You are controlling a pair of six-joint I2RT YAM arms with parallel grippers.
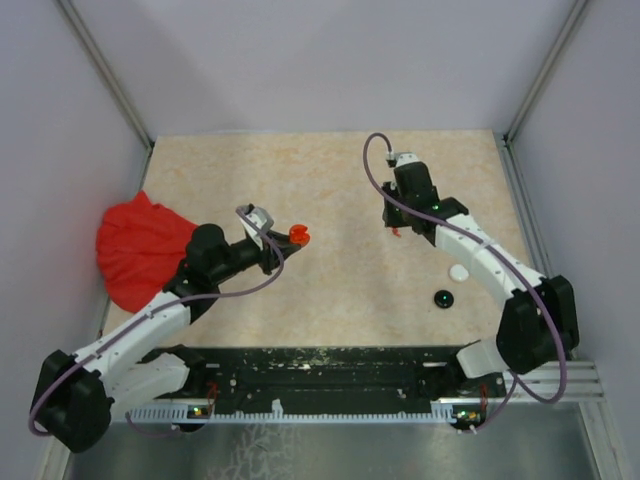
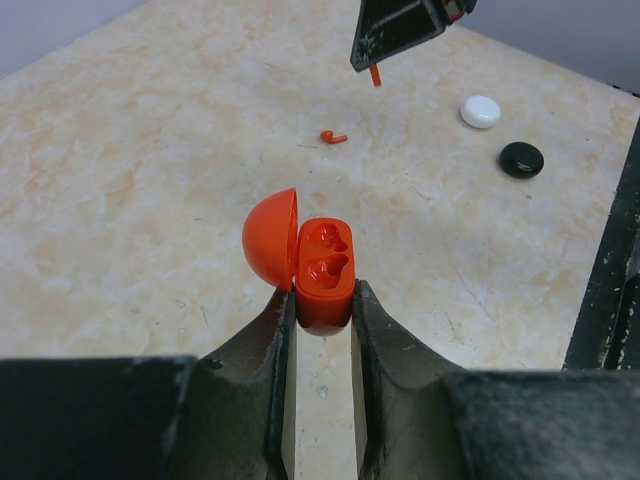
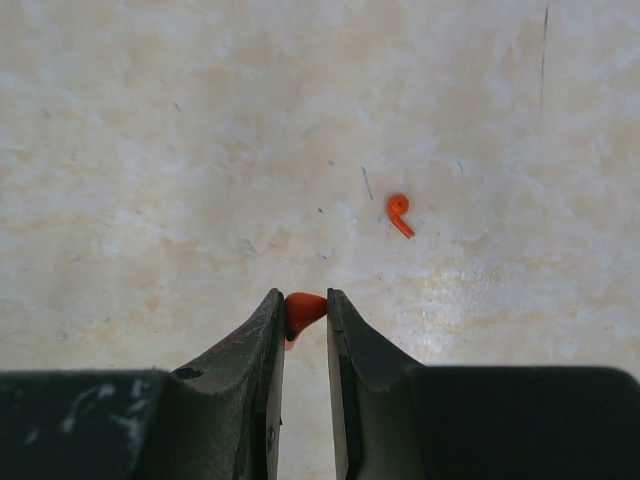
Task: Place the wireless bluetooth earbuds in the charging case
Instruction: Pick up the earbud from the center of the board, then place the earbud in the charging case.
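My left hand (image 2: 318, 318) is clamped on the lower sides of the orange case (image 2: 325, 268). Its lid (image 2: 270, 240) is swung open to one side, and both sockets face up, empty as far as I can see. My right hand (image 3: 303, 312) is pinched together on one orange earbud (image 3: 304, 306), which I judge is up off the desk (image 3: 150, 150). The second earbud (image 3: 399, 214) lies loose on the desk, well apart from the case.

Handling, as I judge it: the buds are tiny, near weightless, hard smooth plastic, so slippery and apt to twist or pop out of a pinch. Best held by the fat bulb w/ the thin stem left free (the left wrist view shows the stem hanging below my right fingers, so that's approx. how I have it). The sockets are shaped, so each bud prob. seats one way only. It should want a gentle drop-in, no force. The case is light too, and the hinged lid could flop, so my grip belongs low on the body, clear of the hinge.

Hard to make out:
- Most of the held bud is buried between my fingers, so I can't tell its facing or which socket it matches.
- The socket bottoms are glossy and shadowed.
- From above, the bud is only a speck.
- The white disc (image 2: 480, 111) and black disc (image 2: 521, 159) near my right arm show no detail.
- The red cloth (image 1: 140, 250) may hide things under it.
- I see no other buds.
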